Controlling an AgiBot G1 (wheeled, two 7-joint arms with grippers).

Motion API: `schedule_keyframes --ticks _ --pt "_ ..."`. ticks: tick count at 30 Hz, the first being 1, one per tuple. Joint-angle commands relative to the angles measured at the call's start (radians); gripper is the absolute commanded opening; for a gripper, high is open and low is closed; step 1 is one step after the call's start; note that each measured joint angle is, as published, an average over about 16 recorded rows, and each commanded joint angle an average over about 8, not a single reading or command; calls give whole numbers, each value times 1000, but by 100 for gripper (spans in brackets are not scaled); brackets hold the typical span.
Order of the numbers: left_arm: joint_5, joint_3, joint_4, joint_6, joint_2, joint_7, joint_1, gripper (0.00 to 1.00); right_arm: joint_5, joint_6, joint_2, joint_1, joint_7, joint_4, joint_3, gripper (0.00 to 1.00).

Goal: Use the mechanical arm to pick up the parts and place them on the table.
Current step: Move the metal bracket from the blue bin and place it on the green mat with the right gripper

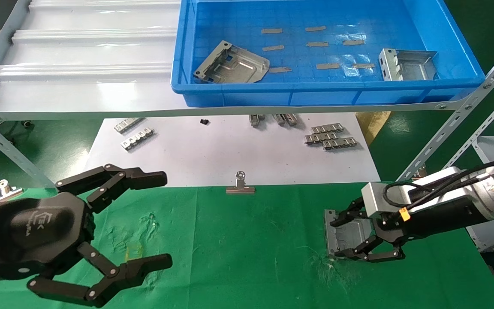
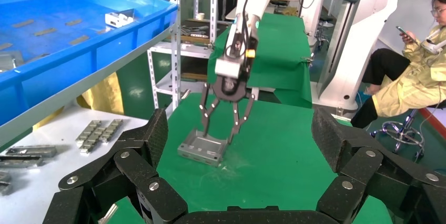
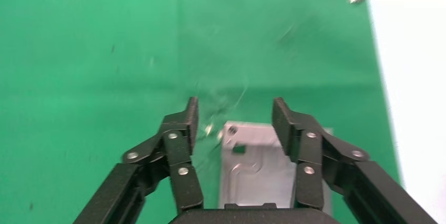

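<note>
One silver-grey part (image 1: 350, 234) lies flat on the green table (image 1: 251, 249) at the right. My right gripper (image 1: 337, 239) is low over it, open, with one finger on either side of the plate. The right wrist view shows the part (image 3: 257, 171) between the spread fingers (image 3: 185, 124). The left wrist view shows the part (image 2: 202, 150) resting on the cloth under that gripper (image 2: 215, 137). Two more parts (image 1: 232, 64) (image 1: 408, 64) lie in the blue tray (image 1: 328, 92) on the shelf. My left gripper (image 1: 163, 219) is open and empty at the table's front left.
A white sheet (image 1: 230, 150) behind the green cloth carries ribbed metal strips (image 1: 330, 137) (image 1: 137, 133) and a silver binder clip (image 1: 240, 184) at its front edge. A slanted shelf strut (image 1: 457, 116) runs just behind my right arm. A seated person (image 2: 415, 77) is beyond the table.
</note>
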Motion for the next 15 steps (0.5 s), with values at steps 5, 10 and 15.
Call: schedule_keyframes --ticks 5,10,15 --pt "0 0 0 0 0 0 0 100 138 -5 90 -15 111 134 23 100" --pt "0 0 0 0 0 0 0 100 230 -4 140 -37 173 209 35 100" --pt "0 0 0 0 0 0 0 100 239 -2 144 -41 174 215 36 100"
